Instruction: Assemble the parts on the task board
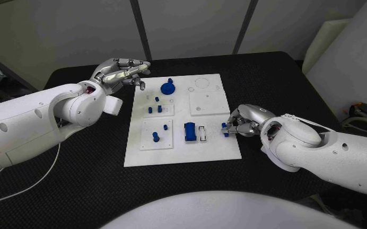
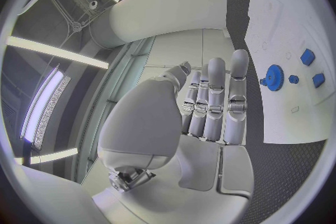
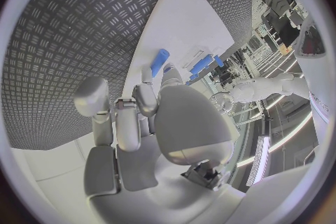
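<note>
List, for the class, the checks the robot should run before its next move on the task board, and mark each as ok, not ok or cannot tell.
1. Right hand holds a small blue part at the board's right edge: ok.
2. Left hand free, fingers apart, beside the board's far left corner: ok.
3. Task board lies flat on the black table: ok.
4. Blue gear already on the board: ok.
5. Which socket the held part fits: cannot tell.
</note>
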Tool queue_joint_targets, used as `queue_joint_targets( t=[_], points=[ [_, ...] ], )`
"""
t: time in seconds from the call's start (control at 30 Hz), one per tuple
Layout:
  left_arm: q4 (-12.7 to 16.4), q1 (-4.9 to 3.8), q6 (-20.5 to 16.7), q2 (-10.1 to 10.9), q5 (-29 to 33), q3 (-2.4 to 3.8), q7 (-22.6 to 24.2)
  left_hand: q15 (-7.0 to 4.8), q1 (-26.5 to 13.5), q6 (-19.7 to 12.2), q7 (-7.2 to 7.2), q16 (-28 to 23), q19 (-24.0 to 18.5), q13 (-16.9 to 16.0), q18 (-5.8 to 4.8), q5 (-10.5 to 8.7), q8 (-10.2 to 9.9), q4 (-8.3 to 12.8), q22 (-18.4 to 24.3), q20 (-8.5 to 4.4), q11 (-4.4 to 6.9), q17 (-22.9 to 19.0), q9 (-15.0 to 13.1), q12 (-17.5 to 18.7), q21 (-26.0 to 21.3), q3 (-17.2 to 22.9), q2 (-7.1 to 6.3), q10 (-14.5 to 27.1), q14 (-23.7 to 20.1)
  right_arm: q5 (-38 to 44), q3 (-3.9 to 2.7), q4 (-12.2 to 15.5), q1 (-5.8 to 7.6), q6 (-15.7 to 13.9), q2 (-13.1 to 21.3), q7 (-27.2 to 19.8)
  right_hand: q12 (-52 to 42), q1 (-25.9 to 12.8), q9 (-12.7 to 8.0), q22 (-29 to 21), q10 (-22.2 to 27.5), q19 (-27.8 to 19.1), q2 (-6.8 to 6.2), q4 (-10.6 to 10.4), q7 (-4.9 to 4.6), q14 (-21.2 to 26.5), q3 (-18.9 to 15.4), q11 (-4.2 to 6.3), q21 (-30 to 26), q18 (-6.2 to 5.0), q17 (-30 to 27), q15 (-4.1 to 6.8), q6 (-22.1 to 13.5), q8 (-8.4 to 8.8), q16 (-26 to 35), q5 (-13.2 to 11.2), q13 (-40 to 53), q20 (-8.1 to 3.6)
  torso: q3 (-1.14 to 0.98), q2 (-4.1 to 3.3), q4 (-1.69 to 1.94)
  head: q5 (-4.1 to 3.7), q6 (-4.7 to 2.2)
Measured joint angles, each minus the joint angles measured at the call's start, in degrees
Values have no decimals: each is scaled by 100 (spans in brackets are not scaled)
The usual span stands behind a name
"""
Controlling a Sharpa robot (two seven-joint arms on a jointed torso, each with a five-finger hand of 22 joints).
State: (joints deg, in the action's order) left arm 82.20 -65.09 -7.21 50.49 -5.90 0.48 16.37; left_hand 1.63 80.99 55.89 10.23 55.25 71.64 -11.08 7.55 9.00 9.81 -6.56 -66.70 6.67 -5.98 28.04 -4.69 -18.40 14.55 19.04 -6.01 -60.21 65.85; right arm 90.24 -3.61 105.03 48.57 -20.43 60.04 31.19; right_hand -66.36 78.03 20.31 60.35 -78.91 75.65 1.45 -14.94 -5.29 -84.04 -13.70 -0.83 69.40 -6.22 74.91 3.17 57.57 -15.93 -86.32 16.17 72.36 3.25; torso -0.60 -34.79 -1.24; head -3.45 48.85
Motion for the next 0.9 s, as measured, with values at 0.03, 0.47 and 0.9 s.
queue_joint_targets(
  t=[0.03,0.47,0.9],
  points=[
    [0,1,0,0,0,0,0,0,0,0,0,0,0,0,0,0,0,0,0,0,0,0,0,0,0,0,0,0,0,20,-4,-4,-4,9,-15,1,16,32,0,-4,0,0,-32,0,16,0,0,0,0,0,0,0,16,18,0,0,0,0,0,0,-1,0,1],
    [4,6,4,7,0,0,0,0,0,0,0,0,0,0,0,0,0,0,-1,0,0,0,0,0,0,0,0,0,0,971,-24,-54,-95,174,-282,19,59,639,-10,-29,0,0,-168,411,-1,1,139,-1,-35,0,0,-23,77,159,34,-346,-2,0,1,2,2,23,13],
    [16,8,9,19,0,0,0,0,0,0,0,0,0,0,0,0,0,0,5,0,-21,1,5,0,0,0,0,20,0,1730,-30,-62,-112,467,-392,28,71,757,-48,-87,23,0,-149,483,-13,10,182,-19,-93,0,-1,-33,105,220,35,-79,-3,0,5,7,2,40,10]
  ],
)
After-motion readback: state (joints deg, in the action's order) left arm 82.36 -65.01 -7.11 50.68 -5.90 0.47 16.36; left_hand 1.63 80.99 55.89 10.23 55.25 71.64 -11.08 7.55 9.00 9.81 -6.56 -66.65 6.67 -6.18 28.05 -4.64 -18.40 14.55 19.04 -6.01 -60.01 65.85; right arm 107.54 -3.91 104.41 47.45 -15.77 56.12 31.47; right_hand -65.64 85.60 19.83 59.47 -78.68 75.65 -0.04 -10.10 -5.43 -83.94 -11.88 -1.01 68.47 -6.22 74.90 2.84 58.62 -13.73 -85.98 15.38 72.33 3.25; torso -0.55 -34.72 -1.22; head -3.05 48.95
